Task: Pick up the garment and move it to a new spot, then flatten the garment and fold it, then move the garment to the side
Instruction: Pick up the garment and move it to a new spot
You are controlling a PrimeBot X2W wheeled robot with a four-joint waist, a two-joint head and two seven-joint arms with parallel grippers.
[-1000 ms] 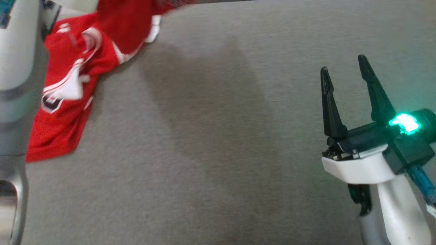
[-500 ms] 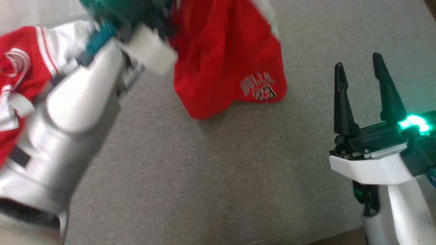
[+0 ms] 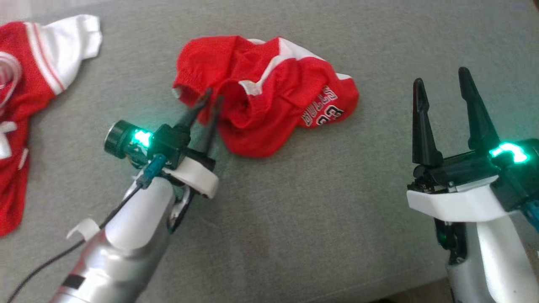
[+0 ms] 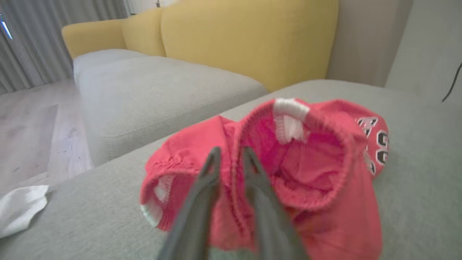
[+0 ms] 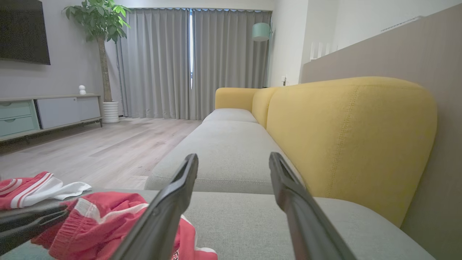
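Note:
The garment, red shorts with white trim and black-and-white lettering, lies crumpled on the grey sofa cushion. My left gripper reaches its waistband from the near left. In the left wrist view the garment opens toward the camera. The elastic rim runs through the narrow gap of the left gripper, and I cannot tell if the fingers still pinch it. My right gripper stands open and empty to the right, apart from the cloth. In the right wrist view the right gripper frames bare cushion, with the garment at lower left.
A second red and white garment lies at the cushion's far left, also in the right wrist view. The yellow sofa back rises on the right beyond the seat. Wooden floor lies off the cushion's left edge.
The head camera has shifted. My left arm has brought the red shorts down from the air onto the cushion, where they now rest crumpled. Its fingers have parted slightly. The right gripper stays open.

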